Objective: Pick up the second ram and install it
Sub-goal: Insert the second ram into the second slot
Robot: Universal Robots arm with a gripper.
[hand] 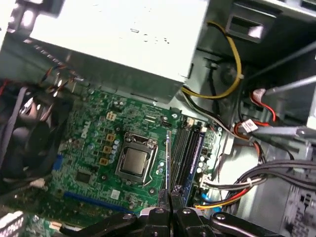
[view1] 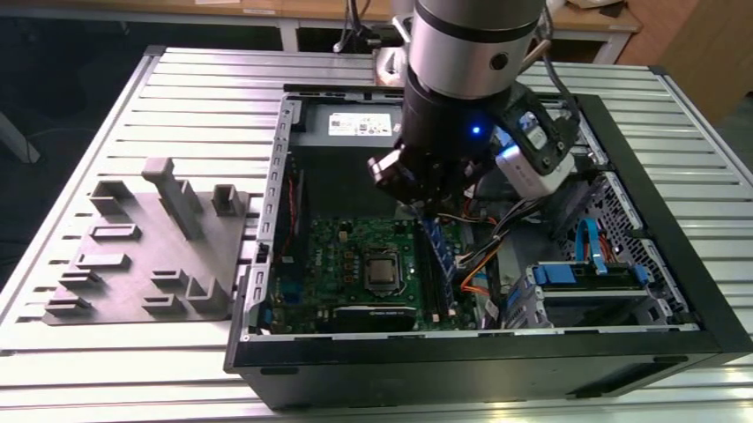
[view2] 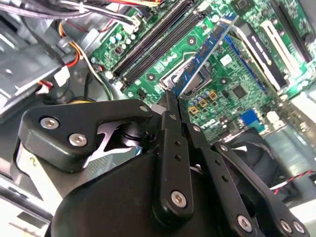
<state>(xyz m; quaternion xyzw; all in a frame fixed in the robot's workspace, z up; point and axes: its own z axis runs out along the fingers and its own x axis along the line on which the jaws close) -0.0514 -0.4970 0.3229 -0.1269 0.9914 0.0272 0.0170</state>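
My gripper (view1: 428, 206) hangs inside the open computer case (view1: 659, 264), over the green motherboard (view1: 341, 264). It is shut on the second ram (view1: 436, 242), a narrow blue-green stick. In the second wrist view the black fingers (view2: 170, 123) pinch one end of the ram (view2: 205, 52), which reaches out over the board. In the first wrist view the ram (hand: 168, 163) appears edge-on as a thin line between the processor socket (hand: 134, 162) and the black memory slots (hand: 187, 153). I cannot tell whether it touches a slot.
The silver power supply (hand: 123, 34) fills the case's far end. A black fan (hand: 24, 138) sits beside the board. Bundled cables (hand: 256, 182) and a drive cage (view1: 588, 282) crowd the exterior view's right. A grey parts fixture (view1: 153, 247) lies outside the case on the slatted table.
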